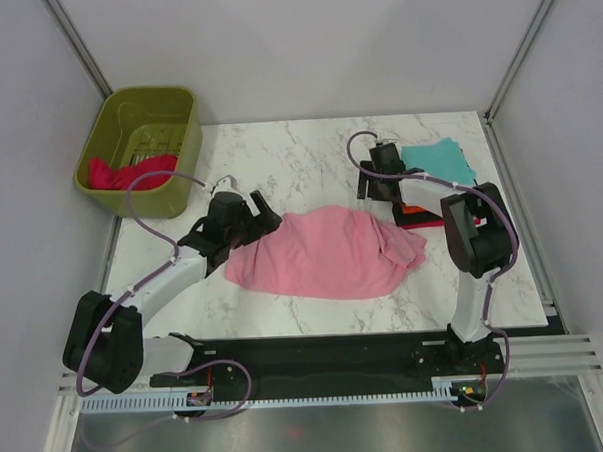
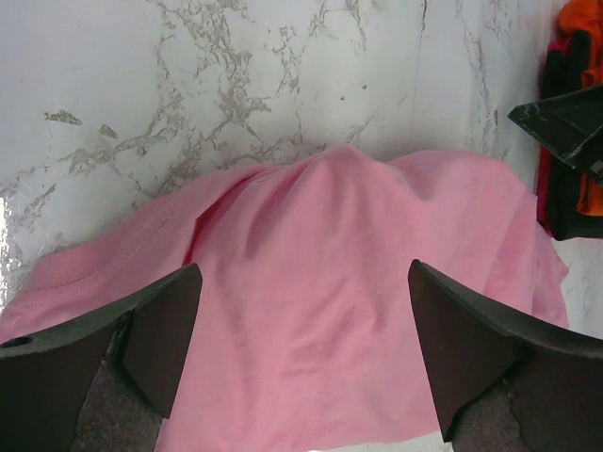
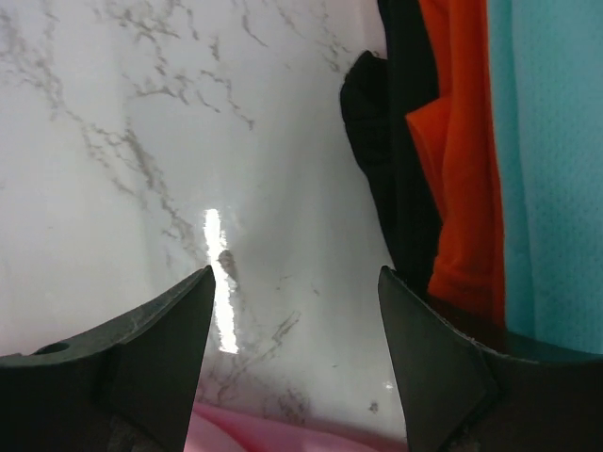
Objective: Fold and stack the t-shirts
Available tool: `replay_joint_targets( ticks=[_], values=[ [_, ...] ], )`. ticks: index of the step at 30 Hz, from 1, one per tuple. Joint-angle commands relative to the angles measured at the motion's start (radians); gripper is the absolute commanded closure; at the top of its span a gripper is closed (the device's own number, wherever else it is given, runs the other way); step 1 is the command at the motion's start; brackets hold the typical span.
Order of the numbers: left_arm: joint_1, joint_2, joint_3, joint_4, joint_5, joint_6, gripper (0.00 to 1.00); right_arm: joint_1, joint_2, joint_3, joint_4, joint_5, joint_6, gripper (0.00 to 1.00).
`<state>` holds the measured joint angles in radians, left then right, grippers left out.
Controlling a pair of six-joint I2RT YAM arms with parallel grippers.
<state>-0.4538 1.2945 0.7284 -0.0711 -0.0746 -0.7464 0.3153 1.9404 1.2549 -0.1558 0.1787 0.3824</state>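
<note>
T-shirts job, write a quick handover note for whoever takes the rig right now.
Left gripper: open, empty, over the pink shirt at its left edge.
Right gripper: open, empty, over bare table beside the stack.
Done: folded stack at right, teal shirt on top, orange shirt and black shirt beneath.
To do: pink shirt lies unfolded mid-table; red shirt is in the basket.

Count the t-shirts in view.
5. Pink t-shirt spread mid-table; red t-shirt in the olive-green basket; teal t-shirt, orange t-shirt and black t-shirt stacked far right. The stack may hide more.
</note>
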Motion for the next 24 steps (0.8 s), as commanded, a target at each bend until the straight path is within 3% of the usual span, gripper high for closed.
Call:
replay_joint_targets(
  ticks=[1,10,17,24],
  values=[
    [-0.002,-0.040,0.031,0.050,0.005,0.033,0.02,-0.021,0.022,0.054,-0.090,0.126,-0.037,0.21],
    [-0.003,-0.029,0.051,0.047,0.099,0.088,0.00,-0.159,0.005,0.040,-0.099,0.124,-0.011,0.18],
    [-0.006,-0.031,0.058,0.045,0.131,0.119,0.00,-0.035,-0.170,-0.057,-0.038,0.036,-0.013,0.04],
    [-0.013,0.017,0.088,0.013,0.142,0.137,0.00,0.031,-0.403,-0.323,0.062,-0.088,0.062,0.12]
  ],
)
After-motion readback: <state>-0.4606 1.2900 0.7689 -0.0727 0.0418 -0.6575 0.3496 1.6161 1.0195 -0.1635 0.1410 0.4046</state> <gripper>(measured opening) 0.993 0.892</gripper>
